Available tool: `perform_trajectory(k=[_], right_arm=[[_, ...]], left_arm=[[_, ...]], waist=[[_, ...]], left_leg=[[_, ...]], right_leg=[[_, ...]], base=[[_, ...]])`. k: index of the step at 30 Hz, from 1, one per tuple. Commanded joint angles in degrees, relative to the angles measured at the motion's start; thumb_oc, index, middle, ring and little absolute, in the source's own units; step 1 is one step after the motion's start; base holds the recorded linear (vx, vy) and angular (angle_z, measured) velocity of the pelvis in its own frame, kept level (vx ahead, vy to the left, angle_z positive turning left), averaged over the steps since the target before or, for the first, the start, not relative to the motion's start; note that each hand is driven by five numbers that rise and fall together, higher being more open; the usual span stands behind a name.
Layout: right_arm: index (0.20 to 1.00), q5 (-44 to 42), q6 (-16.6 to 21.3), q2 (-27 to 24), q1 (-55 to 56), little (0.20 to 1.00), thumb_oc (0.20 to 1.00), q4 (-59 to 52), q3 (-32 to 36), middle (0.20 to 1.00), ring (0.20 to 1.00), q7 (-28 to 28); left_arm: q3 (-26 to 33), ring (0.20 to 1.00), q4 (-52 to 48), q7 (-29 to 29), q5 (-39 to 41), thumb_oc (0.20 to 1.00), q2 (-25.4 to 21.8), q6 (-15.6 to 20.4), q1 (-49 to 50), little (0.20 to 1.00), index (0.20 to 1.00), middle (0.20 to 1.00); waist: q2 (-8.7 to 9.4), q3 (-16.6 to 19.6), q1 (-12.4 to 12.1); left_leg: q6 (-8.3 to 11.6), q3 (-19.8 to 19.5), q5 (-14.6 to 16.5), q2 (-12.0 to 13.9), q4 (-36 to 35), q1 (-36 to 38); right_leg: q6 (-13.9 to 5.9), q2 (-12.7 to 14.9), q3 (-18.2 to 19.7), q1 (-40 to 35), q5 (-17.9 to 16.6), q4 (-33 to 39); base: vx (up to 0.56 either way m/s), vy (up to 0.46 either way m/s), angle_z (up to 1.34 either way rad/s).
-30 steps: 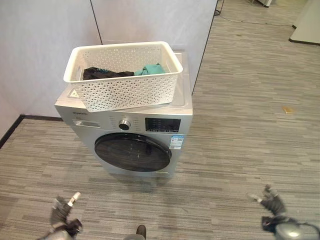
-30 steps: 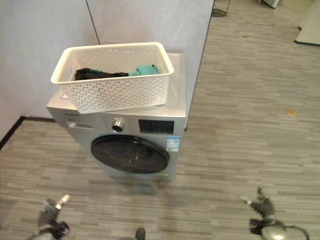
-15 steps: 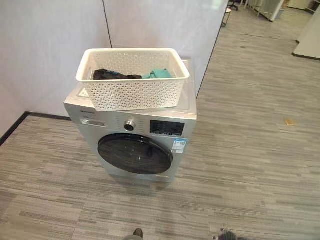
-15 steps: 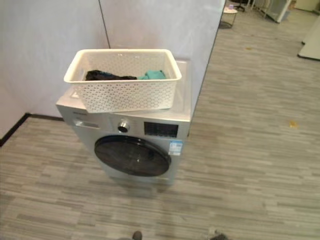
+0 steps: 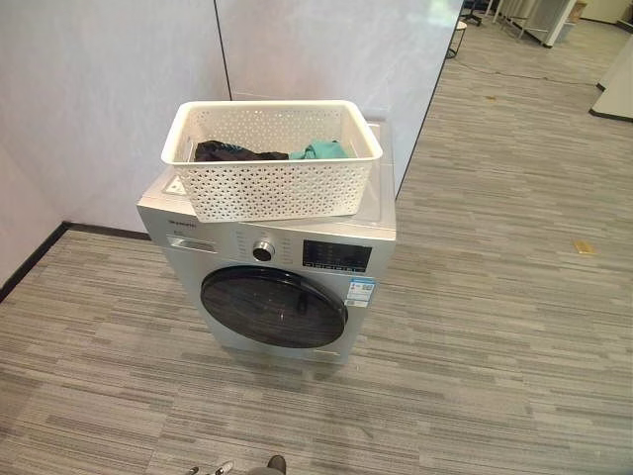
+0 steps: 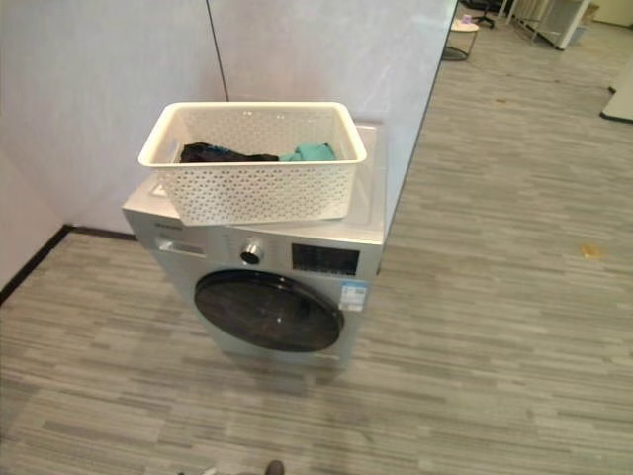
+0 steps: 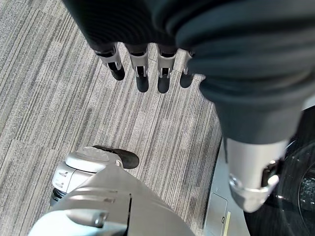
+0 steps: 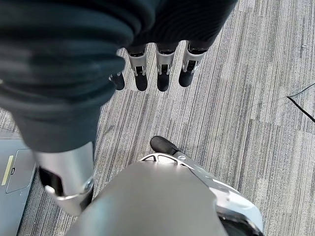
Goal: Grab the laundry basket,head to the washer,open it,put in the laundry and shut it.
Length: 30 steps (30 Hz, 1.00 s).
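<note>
Hanging loose and holding nothing, my left hand [image 7: 147, 29] shows in its wrist view with its fingers [image 7: 140, 73] straight and slack, pointing down at the grey striped floor [image 7: 59, 83]. My right hand [image 8: 162, 24] looks the same in its own wrist view: fingers [image 8: 162, 73] relaxed and extended, nothing between them and the thumb [image 8: 66, 182], floor beneath.

Those wrist views catch what the head views do not: the left one takes in a dark curve of the washer's door [image 7: 302, 182] at its edge, and the right one a sliver of the washer's silver front [image 8: 12, 182].

From the head views I get the whole scene. The silver washer [image 5: 287, 247] stands on the floor against a pale wall panel [image 5: 109, 89], its round dark door [image 5: 274, 307] closed, with a knob [image 5: 263, 251] and a dark display panel [image 5: 336, 255] above it. The cream perforated laundry basket [image 5: 272, 178] sits on the washer's top, towards the front left corner, its front wall reaching the top's front edge. Inside it lie a black garment [image 5: 232, 151] and a teal garment [image 5: 321, 150], side by side against the far wall of the basket, the teal one nearer the right end.
</note>
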<state>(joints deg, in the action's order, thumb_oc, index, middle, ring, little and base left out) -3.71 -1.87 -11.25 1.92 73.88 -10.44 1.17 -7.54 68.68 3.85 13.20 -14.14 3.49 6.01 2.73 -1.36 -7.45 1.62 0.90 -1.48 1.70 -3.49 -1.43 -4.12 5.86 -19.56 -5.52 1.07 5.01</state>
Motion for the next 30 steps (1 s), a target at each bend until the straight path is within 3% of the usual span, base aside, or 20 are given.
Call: perform_trajectory(k=[1,17,24,30], right_arm=[[1.0,-1.15,2.27,-4.76,-2.81,1.0,1.0,-4.7,-1.5,1.0,1.0,2.17],[1.0,0.24,2.69,-6.23,-1.9,1.0,1.0,-13.76,0.12,1.0,1.0,5.19],[1.0,3.28,3.57,-12.54,-6.09,1.0,1.0,-24.02,3.13,1.0,1.0,8.74],[1.0,3.47,3.7,-19.1,-17.57,1.0,1.0,-20.19,0.3,1.0,1.0,8.5]], left_arm=[[-2.7,1.0,4.55,0.67,-4.43,1.0,-1.16,2.06,-6.71,1.0,1.0,1.0],[-2.45,1.0,5.43,0.79,-5.91,1.0,-0.25,1.86,-4.79,1.0,1.0,1.0],[-3.23,1.0,1.57,0.64,-6.61,1.0,-0.76,2.39,-3.3,1.0,1.0,1.0],[-6.45,1.0,-0.69,-0.56,-6.18,1.0,-1.61,2.84,-3.58,1.0,1.0,1.0]], waist=[[-2.24,-1.7,1.99],[-2.81,-1.08,2.89],[-3.6,-1.25,2.27],[-3.73,-2.27,0.03]], left_leg=[[4.36,-2.98,-0.28,8.61,-1.51,0.01],[4.41,-1.81,0.38,8.24,-1.51,0.36],[4.22,-1.7,0.69,8.07,-1.51,0.4],[4.05,-2.53,0.0,7.65,-1.51,-1.62]], right_leg=[[-4.69,3.88,4.92,4.49,-0.81,-0.87],[-5.46,4.8,4.86,3.87,-1.26,-0.01],[-5.94,5.45,4.16,3.68,-1.46,-0.01],[-6.13,6.12,2.68,4.57,-1.96,-0.01]], base=[[0.01,0.02,-0.17],[0.0,0.008,-0.05],[0.0,0.005,0.0],[-0.02,0.009,0.01]])
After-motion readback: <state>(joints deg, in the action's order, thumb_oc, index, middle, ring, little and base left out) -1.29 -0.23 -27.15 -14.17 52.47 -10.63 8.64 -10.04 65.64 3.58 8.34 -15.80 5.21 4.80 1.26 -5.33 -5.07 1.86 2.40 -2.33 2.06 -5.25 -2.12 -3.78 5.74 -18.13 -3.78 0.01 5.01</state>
